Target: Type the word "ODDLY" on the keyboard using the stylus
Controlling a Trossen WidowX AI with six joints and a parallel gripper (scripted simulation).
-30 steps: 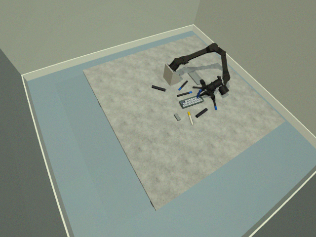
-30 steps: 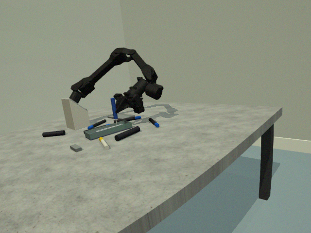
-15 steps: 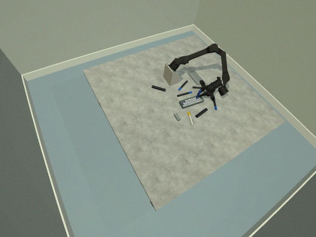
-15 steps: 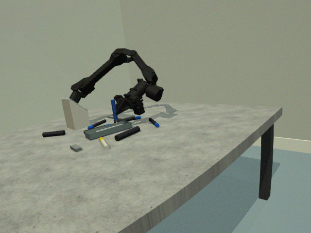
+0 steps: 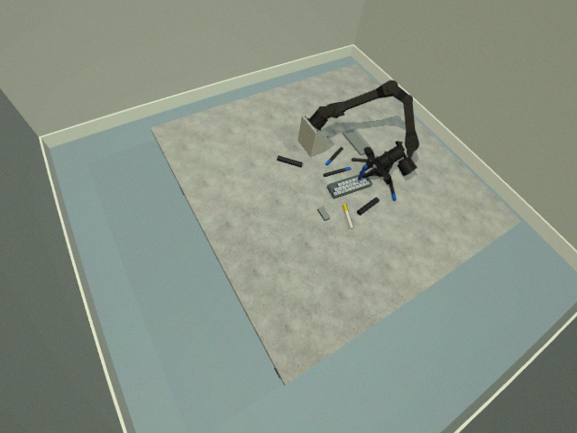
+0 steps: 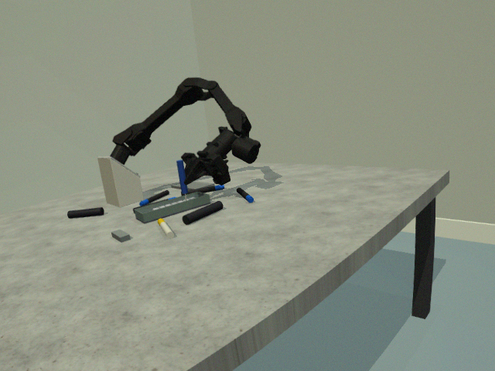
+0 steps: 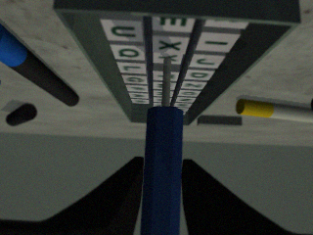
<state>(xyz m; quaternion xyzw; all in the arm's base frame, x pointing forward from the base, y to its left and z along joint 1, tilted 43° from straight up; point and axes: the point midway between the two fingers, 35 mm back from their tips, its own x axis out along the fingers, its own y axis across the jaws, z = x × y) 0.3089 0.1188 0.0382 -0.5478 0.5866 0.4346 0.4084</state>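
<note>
My gripper (image 5: 361,174) (image 6: 186,182) (image 7: 162,166) is shut on the blue stylus (image 5: 363,170) (image 6: 181,171) (image 7: 162,201), which stands nearly upright with its thin grey tip (image 7: 166,80) pointing down. The green-grey keyboard (image 5: 333,194) (image 6: 172,210) (image 7: 85,46) lies below, and the tip is over its middle column of keys. In the wrist view the tip's end shows at the near-lower edge of the X key (image 7: 168,43), where it meets the key beyond; whether it touches a key I cannot tell. The keys farther along are small and partly hidden by the stylus.
Black pens with blue ends (image 5: 334,156) (image 5: 336,171) (image 7: 44,78) lie beside the keyboard. Black cylinders (image 5: 289,161) (image 5: 368,206) (image 6: 203,212), a yellow-and-white marker (image 5: 348,216) (image 6: 165,229) (image 7: 256,108) and a small grey block (image 5: 323,214) (image 6: 121,235) (image 7: 220,120) lie around it. A beige block (image 5: 307,136) stands at the arm's base.
</note>
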